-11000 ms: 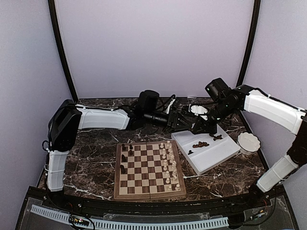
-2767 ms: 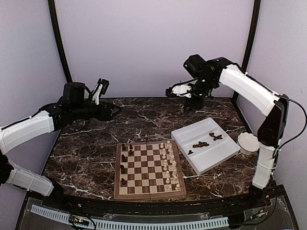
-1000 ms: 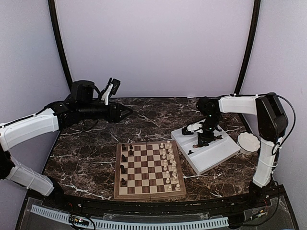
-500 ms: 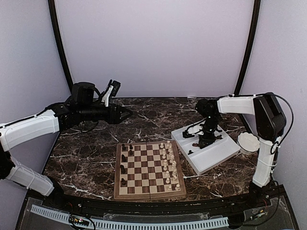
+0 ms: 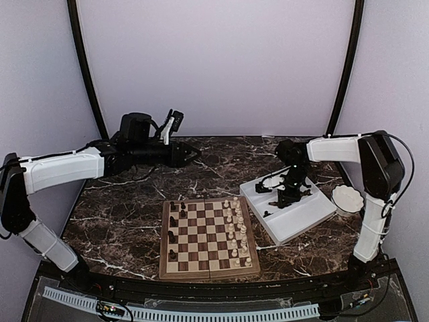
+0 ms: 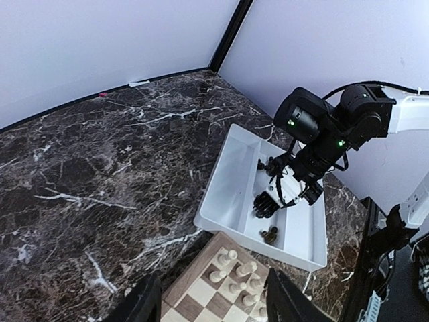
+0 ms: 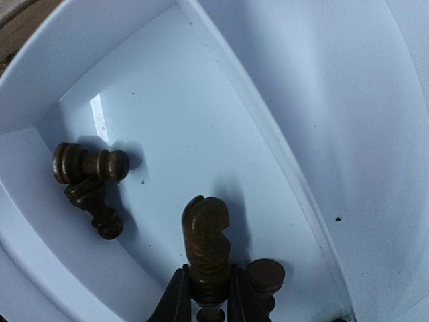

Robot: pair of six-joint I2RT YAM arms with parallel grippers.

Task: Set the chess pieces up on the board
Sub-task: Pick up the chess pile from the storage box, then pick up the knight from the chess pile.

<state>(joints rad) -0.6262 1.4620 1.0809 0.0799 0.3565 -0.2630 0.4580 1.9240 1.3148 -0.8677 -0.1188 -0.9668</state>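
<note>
Where top view blurs, wrist shows right end effector (image 7: 206, 293) gripping knight (image 7: 204, 231); left end effector (image 6: 214, 300) wide.

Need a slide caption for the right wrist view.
Right gripper pinching a dark knight inside the white tray, dark pawns lying nearby.

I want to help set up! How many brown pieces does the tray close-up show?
4: a lying pair at left, a knight in the right gripper, one piece beside it. Others may be hidden.

Dark marble table (image 5: 120, 215): board (image 5: 204, 243) centre, white tray (image 5: 303, 219) beside, white bowl (image 5: 347, 199) far right.
</note>
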